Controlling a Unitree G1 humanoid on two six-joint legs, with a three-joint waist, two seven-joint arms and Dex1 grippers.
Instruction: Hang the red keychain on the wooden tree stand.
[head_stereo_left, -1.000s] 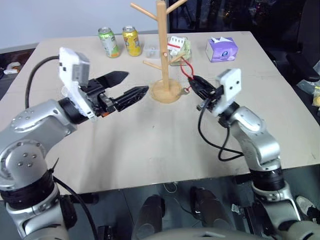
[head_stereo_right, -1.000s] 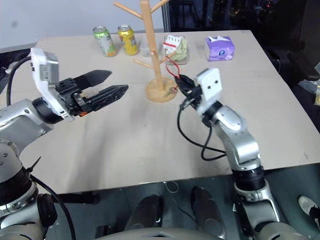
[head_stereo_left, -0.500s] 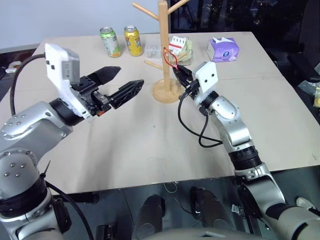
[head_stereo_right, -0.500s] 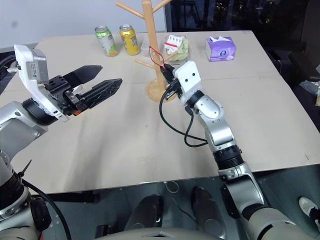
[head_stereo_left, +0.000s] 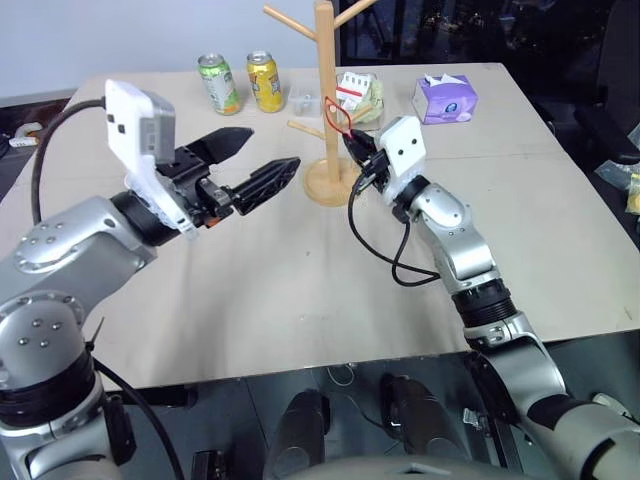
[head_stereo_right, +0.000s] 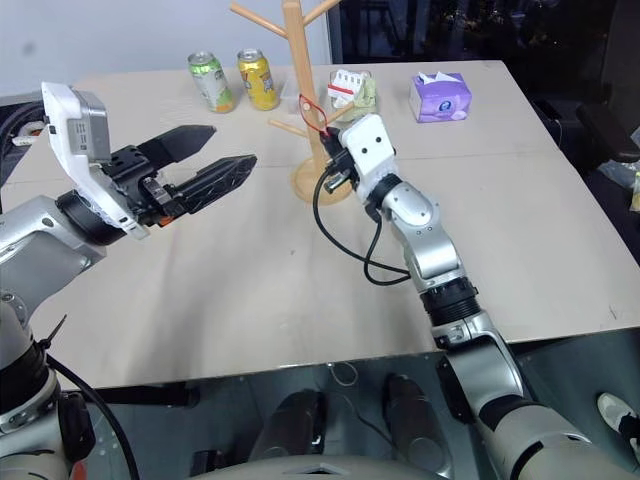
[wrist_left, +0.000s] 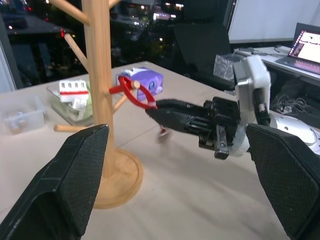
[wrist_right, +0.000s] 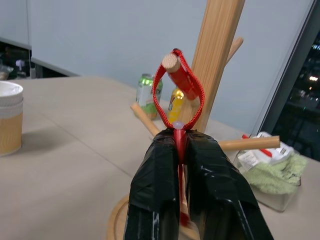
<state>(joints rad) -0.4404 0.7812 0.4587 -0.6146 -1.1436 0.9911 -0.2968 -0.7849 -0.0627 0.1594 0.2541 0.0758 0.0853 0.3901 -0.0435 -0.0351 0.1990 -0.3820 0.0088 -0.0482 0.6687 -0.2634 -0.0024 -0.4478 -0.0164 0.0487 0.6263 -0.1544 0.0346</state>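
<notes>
Nearest, on the robot's left side, the left gripper (head_stereo_left: 240, 172) hangs above the table (head_stereo_left: 300, 300) with its two black fingers spread wide and nothing between them, pointing toward the wooden tree stand (head_stereo_left: 324, 100); a white camera block sits on top of its wrist. A little further in, the right gripper (head_stereo_left: 352, 142) reaches up from the right side to the stand, its fingers pressed together and pinching the red keychain (wrist_right: 178, 95) at the bottom of its loop; a black cable hangs in a curl below that arm. From the right wrist view the red loop is ringed round the tip of one angled peg (wrist_right: 171, 62) just beside the pole, with the strap's tail running down between the fingers; the key itself is too small to make out. The stand's round base (head_stereo_left: 331, 186) rests on the table below the gripper. Beyond, near the far edge, stand a green can (head_stereo_left: 217, 82) and a yellow can (head_stereo_left: 264, 81) side by side; right of the stand lie a clear box (head_stereo_left: 361, 95) and a purple tissue pack (head_stereo_left: 444, 98).
</notes>
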